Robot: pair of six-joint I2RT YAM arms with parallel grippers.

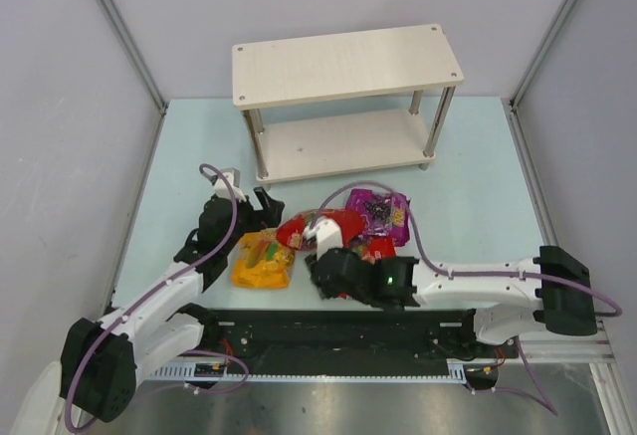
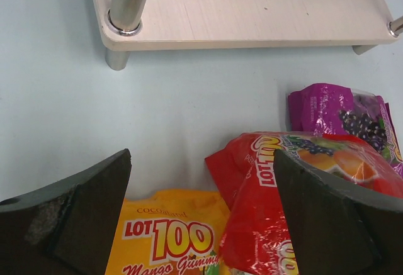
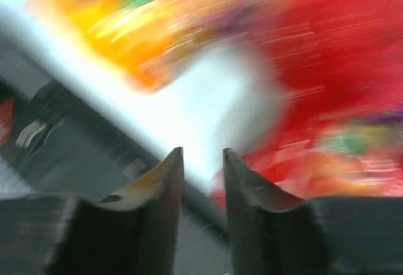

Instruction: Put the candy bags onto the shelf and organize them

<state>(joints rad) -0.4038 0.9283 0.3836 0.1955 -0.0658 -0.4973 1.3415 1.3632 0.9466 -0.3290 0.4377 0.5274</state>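
Observation:
The shelf (image 1: 348,65) stands at the back, both pale boards bare; its lower board (image 2: 252,11) fills the top of the left wrist view. The candy bags lie grouped in front of it: orange-yellow (image 1: 262,259), red (image 1: 318,226), a second red (image 1: 378,248) and purple (image 1: 381,211). My left gripper (image 1: 263,208) is wide open and well above the table by the back edge of the orange-yellow bag (image 2: 170,234), with the red bag (image 2: 283,187) below its right finger and the purple bag (image 2: 340,108) beyond. My right gripper (image 1: 318,278) hovers by the red bags. Its fingers (image 3: 203,152) are slightly apart and empty in a blurred view.
Grey walls close in the table on the left, back and right. A black rail (image 1: 328,330) runs along the near edge between the arm bases. A metal shelf post (image 2: 129,4) stands at the left front corner of the lower board.

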